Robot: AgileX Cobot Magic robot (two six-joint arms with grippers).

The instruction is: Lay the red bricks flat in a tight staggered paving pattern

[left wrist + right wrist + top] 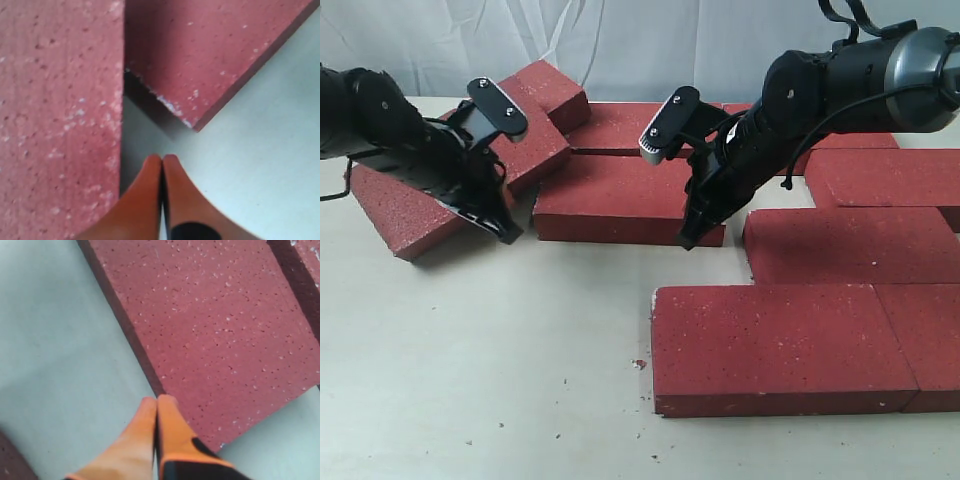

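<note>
Your table (470, 380) is pale and matte, with brick crumbs (638, 364) near its middle, and a white curtain (650, 40) hangs behind its far edge. The bricks (780, 345) lie flat in staggered rows toward the right edge, with a few askew at the far left. The left gripper (505, 232) and right gripper (688, 240) both have their jaws pressed together, holding nothing, tips low beside bricks.
</note>
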